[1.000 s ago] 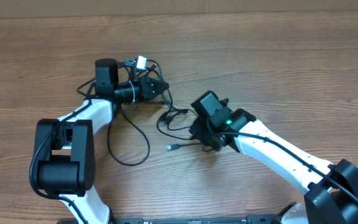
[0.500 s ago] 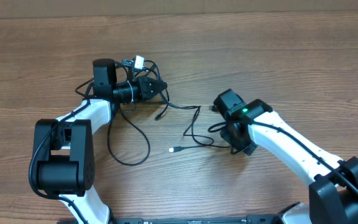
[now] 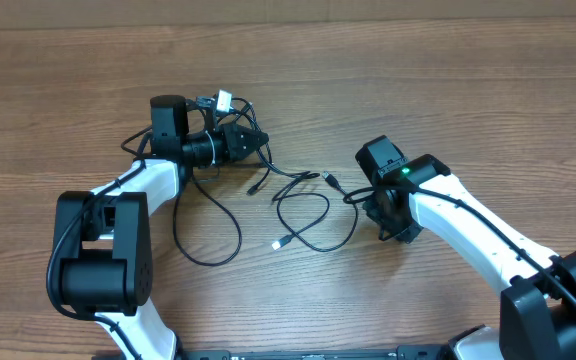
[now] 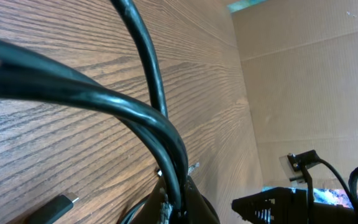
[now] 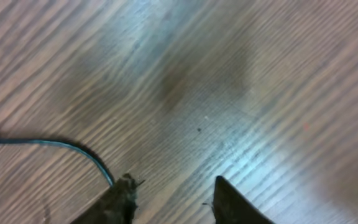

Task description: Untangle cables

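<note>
Left gripper [image 3: 256, 140] clamps the cables [image 3: 290, 176] at far left, probably anchoring the knot. Loose loops sprawl mid-table [image 3: 448, 90]. Right gripper [image 5: 173, 199] has fingers apart and empty, one strand just beside it.

1. You are seeing bare table [image 3: 448, 70] running along the far side, free for passing.
2. The cables [image 3: 303, 212] are sprawling in loops between both arms, blocking the middle.
3. The left gripper [image 3: 256, 140] is crowding their far-left end.
4. The right gripper [image 5: 173, 200] is standing just right of the loops.
</note>
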`<state>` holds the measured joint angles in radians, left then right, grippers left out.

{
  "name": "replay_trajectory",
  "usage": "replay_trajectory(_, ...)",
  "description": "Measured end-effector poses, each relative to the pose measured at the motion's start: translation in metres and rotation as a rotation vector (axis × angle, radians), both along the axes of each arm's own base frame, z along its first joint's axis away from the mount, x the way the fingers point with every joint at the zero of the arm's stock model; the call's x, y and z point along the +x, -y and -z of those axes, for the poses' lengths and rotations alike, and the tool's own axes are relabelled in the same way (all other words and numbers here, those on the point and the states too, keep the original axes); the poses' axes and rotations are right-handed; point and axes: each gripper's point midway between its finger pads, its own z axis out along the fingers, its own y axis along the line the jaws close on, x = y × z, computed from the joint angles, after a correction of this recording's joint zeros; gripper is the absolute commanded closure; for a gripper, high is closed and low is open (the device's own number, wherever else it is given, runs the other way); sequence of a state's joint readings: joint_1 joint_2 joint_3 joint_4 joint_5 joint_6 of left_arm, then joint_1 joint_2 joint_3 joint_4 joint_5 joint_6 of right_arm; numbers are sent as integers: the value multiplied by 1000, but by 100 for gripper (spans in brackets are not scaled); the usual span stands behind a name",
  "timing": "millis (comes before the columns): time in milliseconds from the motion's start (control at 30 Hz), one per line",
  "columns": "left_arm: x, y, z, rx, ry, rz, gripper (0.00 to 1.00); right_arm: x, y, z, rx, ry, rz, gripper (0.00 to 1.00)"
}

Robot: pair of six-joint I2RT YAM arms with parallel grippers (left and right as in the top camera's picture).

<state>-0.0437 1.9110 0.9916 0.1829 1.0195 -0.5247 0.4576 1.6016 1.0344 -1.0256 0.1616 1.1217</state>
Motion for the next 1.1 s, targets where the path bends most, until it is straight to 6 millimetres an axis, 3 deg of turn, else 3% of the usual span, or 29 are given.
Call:
replay_trajectory(100, 0, 0, 0, -1, 0, 0, 96, 10, -9, 0, 42, 35, -28, 53)
replay_trajectory(233, 0, 2, -5, -16, 19, 16, 96, 29, -37, -3, 161, 102, -142, 31)
replay_trajectory(300, -1, 4, -11, -35, 45, 38, 89, 39, -55, -8, 241, 142, -211, 21)
replay_trajectory(333, -1, 5, -13, -42, 57, 48, 82, 43, -61, -10, 267, 158, -241, 18)
replay_trajectory(400, -3, 7, -18, -60, 79, 72, 53, 47, -74, -14, 326, 181, -298, 14)
replay_trajectory(433, -4, 8, -20, -69, 81, 82, 29, 48, -79, -16, 349, 190, -317, 13)
replay_trajectory(467, -6, 9, -20, -74, 79, 87, 12, 50, -82, -17, 365, 199, -334, 12)
replay_trajectory(567, -7, 8, -17, -71, 58, 82, 0, 50, -89, -20, 398, 206, -363, 9)
replay_trajectory(733, -5, 1, 3, -4, -35, 8, 0, 49, -92, -21, 414, 204, -383, 6)
replay_trajectory(800, -4, -4, 12, 30, -63, -25, 5, 49, -92, -20, 412, 204, -383, 5)
replay_trajectory(1000, 1, -10, 21, 78, -78, -73, 41, 53, -86, -19, 375, 216, -377, 2)
replay_trajectory(1100, 2, -11, 22, 86, -78, -81, 65, 53, -85, -19, 366, 220, -375, 2)
